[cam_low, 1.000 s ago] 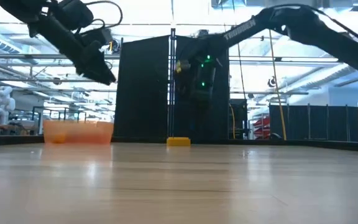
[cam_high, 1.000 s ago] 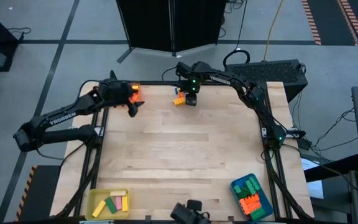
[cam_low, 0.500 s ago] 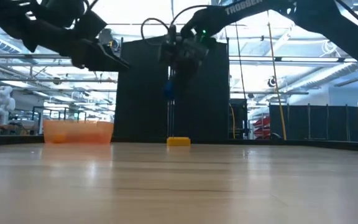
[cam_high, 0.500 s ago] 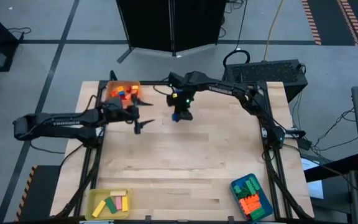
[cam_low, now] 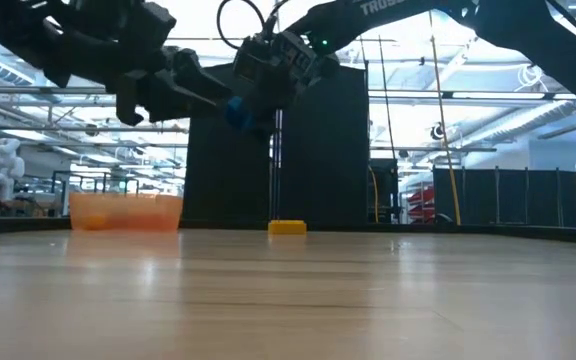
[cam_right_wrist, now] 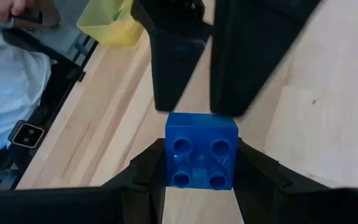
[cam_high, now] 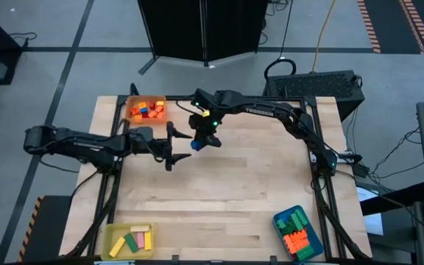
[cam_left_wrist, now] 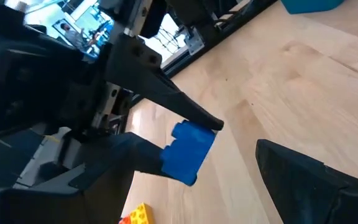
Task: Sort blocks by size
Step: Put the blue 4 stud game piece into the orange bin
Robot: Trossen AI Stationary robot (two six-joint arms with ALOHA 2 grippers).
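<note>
A blue square block with four studs hangs above the table's far middle, with my right gripper shut on it. The same block shows in the high view, in the low view and in the left wrist view. My left gripper points level at it from the table's left, open. Its two fingers stand just short of the block without touching it. A yellow block lies flat on the table by the far edge. My right gripper pinches the blue block by two opposite side walls between its two fingers. The fingers slant down from the table's far right. The block is lifted clear of the table, its studded face turned back toward the wrist.
An orange tray with small blocks stands at the far left corner. A yellow tray with several bars is at the near left, a blue tray with green and orange blocks at the near right. A person in white stands at the table's near side.
My right gripper has risen from the blocks at the far edge with the blue block, lifting it clear, and carried it toward the table's left and near side. My left gripper has left the orange tray, swung right toward the block, rolled and levelled, staying open.
</note>
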